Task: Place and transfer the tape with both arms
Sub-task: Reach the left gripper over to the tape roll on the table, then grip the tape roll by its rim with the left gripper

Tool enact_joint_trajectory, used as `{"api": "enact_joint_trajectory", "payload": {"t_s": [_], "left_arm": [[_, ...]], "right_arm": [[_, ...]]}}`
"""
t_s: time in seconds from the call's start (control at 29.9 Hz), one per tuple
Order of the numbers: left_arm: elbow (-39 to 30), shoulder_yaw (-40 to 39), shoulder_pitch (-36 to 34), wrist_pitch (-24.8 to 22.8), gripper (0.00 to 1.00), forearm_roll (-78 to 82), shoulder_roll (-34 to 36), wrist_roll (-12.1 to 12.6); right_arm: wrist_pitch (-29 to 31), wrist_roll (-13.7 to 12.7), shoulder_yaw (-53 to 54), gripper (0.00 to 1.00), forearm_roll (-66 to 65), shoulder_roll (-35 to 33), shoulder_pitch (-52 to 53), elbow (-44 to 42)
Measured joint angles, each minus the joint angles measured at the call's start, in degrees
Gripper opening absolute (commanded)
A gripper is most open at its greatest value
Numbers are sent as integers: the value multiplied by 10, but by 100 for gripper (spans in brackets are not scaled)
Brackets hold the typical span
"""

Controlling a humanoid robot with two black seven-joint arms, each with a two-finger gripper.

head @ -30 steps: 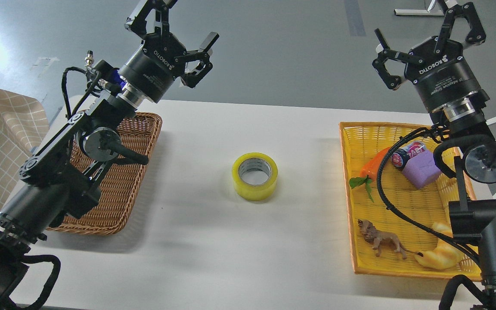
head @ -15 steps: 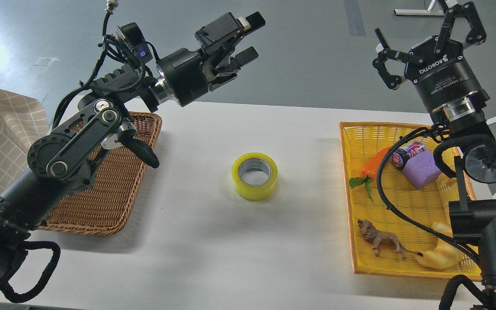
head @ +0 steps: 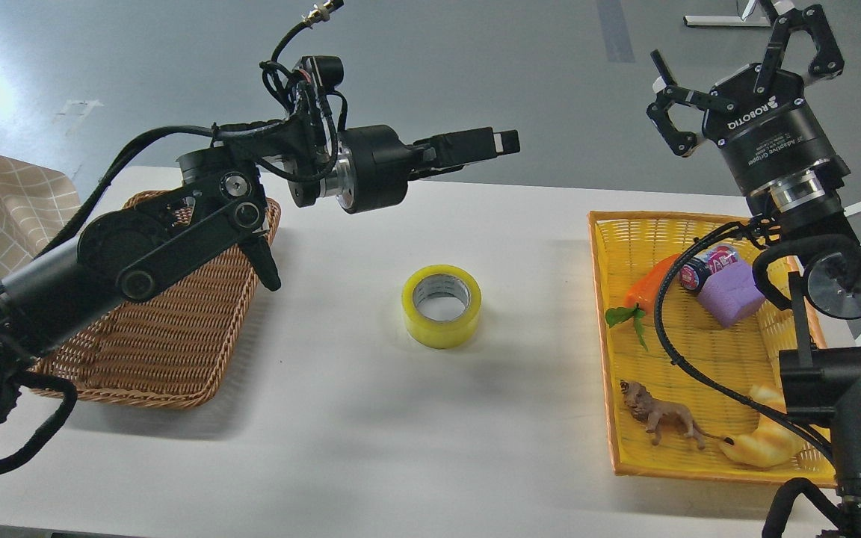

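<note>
head view:
tape (head: pixel 442 305): flat on the white table (head: pixel 371 418), hole up, between the wicker basket (head: pixel 154 351) and the yellow basket (head: pixel 699 448), touching neither.
left gripper (head: pixel 501 142): seen side-on; cannot tell its spread.
right gripper (head: pixel 744 71): fingers spread, empty.
handling: likely light, stiff, slick; grip across the wall.

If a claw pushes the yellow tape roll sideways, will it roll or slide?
The tape lies flat on the white table, hole upward, so it would probably slide, not roll. Its glossy side may be slippery. The cardboard core suggests it stays stiff.
</note>
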Motion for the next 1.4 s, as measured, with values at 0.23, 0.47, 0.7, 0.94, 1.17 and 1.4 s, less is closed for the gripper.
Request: {"api": "enact_joint_trajectory", "payload": {"t_s": [0.23, 0.47, 0.7, 0.94, 1.17, 1.4], "left_arm": [[4, 38, -7, 1, 98, 118, -5, 44], [12, 86, -6, 0, 98, 141, -15, 90], [33, 121, -4, 0, 98, 147, -25, 94], [62, 155, -11, 1, 98, 168, -56, 127], [94, 187, -13, 1, 98, 170, -78, 139], [114, 205, -22, 0, 98, 170, -101, 139]], "right_arm": [[0, 1, 0, 99, 0, 0, -1, 0], [0, 1, 0, 98, 0, 0, -1, -1], [0, 1, 0, 98, 0, 0, 0, -1], [0, 2, 0, 98, 0, 0, 0, -2], [0, 2, 0, 98, 0, 0, -1, -1], [0, 3, 0, 99, 0, 0, -1, -1]]}}
